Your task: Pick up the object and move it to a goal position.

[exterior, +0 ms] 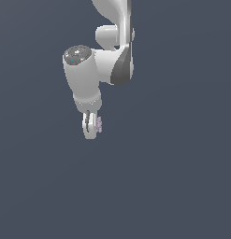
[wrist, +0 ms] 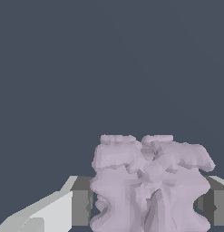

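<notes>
On the exterior view's left we see only a flat slate-blue background, with no edge or horizon by which we could tell a table from empty space. Moving right, we come to the white arm [exterior: 100, 60], which enters from the top of the picture and bends down through a round joint with a dark grey cap. Below that joint hangs the hand [exterior: 92, 125], pointing downward. At its tip, on the side toward the exterior view's right, we see the lump [exterior: 99, 123], a tiny pale lilac-pink thing pressed against the white fingers [exterior: 89, 128] and far smaller than the hand itself. Nothing around it shows whether it is raised or resting on anything, so we cannot tell. Farther right the picture is again plain slate-blue.

In the wrist view the lump [wrist: 149, 186] fills the lower middle, mottled and bumpy, roughly cube-shaped with deep folds. A grey pad [wrist: 80, 201] touches it on one flank and a second grey pad [wrist: 217, 204] sits against the other, so we read the hand as narrowed and gripping the lump between its two fingers.

We find no brand, label or writing on the arm, the hand or the lump.
</notes>
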`<state>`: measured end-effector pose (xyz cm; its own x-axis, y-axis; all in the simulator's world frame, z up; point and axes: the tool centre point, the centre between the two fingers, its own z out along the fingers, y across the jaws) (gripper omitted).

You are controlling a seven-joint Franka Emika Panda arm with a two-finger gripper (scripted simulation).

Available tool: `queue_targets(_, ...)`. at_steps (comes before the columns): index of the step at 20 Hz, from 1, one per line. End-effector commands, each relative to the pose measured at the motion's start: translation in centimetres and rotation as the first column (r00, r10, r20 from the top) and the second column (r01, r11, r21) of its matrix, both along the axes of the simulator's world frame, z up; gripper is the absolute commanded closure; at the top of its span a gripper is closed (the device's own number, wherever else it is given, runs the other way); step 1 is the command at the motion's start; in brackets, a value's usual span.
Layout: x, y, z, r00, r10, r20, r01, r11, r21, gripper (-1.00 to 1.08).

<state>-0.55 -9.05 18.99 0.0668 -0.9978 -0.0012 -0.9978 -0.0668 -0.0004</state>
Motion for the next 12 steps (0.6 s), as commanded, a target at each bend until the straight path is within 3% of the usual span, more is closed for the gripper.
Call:
queue_targets(1,-0.3,0.0,3.1,1.0,-0.001,0.0,0.001,1.0,-0.001,1.08)
queue_targets(12,-1.0,0.0,15.9,1.0,-0.002,-0.001,0.002,1.0,-0.003,1.08)
